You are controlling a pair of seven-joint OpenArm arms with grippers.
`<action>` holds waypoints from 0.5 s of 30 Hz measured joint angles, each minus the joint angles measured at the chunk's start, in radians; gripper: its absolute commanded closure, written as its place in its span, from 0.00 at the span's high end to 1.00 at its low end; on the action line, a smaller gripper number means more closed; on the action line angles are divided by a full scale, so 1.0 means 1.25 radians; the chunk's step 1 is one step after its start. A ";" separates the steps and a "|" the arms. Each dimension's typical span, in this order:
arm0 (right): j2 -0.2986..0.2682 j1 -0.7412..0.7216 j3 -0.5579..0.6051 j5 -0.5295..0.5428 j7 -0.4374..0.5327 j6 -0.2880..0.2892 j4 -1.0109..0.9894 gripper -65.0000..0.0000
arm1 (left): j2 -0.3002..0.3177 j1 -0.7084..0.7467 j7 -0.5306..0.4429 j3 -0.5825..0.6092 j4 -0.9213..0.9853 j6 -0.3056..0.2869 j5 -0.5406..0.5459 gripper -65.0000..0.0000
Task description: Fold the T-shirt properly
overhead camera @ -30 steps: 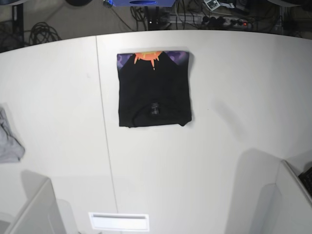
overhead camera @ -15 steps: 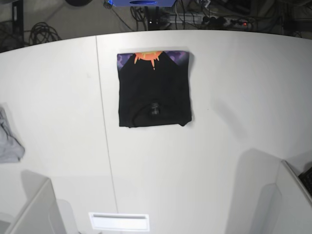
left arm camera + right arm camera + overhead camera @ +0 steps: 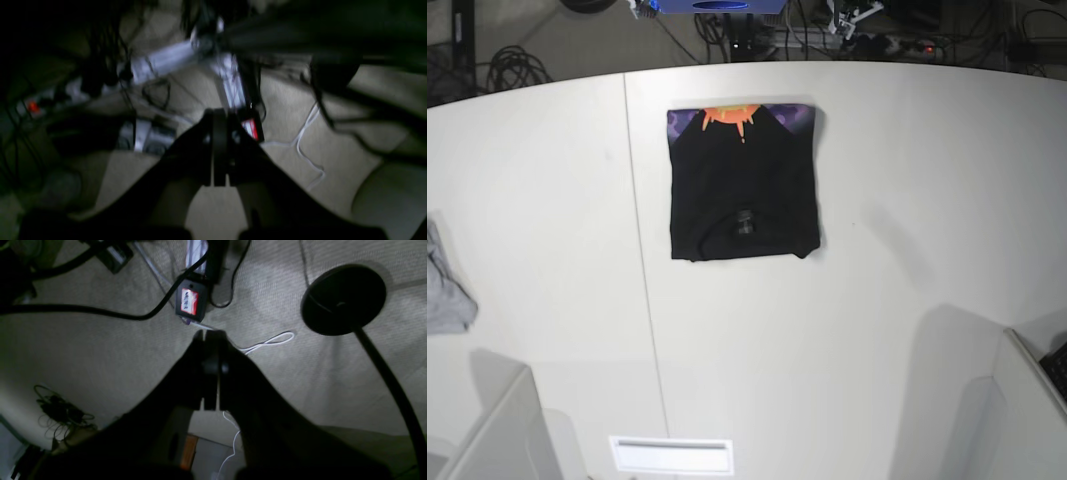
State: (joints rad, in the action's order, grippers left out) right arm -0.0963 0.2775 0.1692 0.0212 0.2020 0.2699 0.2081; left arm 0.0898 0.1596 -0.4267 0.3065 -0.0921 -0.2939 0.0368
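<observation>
The black T-shirt (image 3: 743, 180) lies folded into a neat rectangle on the far middle of the white table (image 3: 877, 330). A strip of orange and purple print shows along its far edge. Parts of my grippers show at the top edge of the base view. In the left wrist view my left gripper (image 3: 219, 115) is shut and empty, held over the floor with cables beneath it. In the right wrist view my right gripper (image 3: 210, 335) is shut and empty, also over the floor. The T-shirt is out of view in both wrist views.
A small light-grey cloth (image 3: 445, 290) lies at the table's left edge. Pale arm mounts stand at the near left (image 3: 497, 430) and near right (image 3: 1027, 400). Power strips and cables (image 3: 160, 63) and a black round stand base (image 3: 343, 298) lie on the floor.
</observation>
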 measured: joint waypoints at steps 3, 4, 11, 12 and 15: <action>0.000 0.000 -0.002 0.000 0.000 0.000 0.000 0.00 | 0.001 0.004 0.000 0.006 -0.018 0.000 -0.002 0.00; 0.000 0.000 -0.003 0.000 0.000 0.000 0.000 0.00 | 0.001 0.005 0.001 0.006 -0.018 0.000 -0.003 0.00; 0.019 -0.010 -0.003 0.000 0.001 0.000 0.001 0.00 | 0.002 0.006 0.000 0.002 -0.023 0.000 -0.002 0.00; 0.020 -0.011 -0.003 0.000 0.001 0.000 0.001 0.00 | 0.002 0.006 0.000 0.002 -0.023 0.000 -0.002 0.00; 0.018 -0.011 -0.003 0.000 0.001 0.000 0.001 0.00 | 0.002 0.006 0.000 0.001 -0.023 0.000 -0.002 0.00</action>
State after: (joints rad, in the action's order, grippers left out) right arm -0.0734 0.2634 0.1654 0.0216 0.2031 0.2695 0.2096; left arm 0.0929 0.1677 -0.4267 0.3080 -0.1207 -0.2943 0.0349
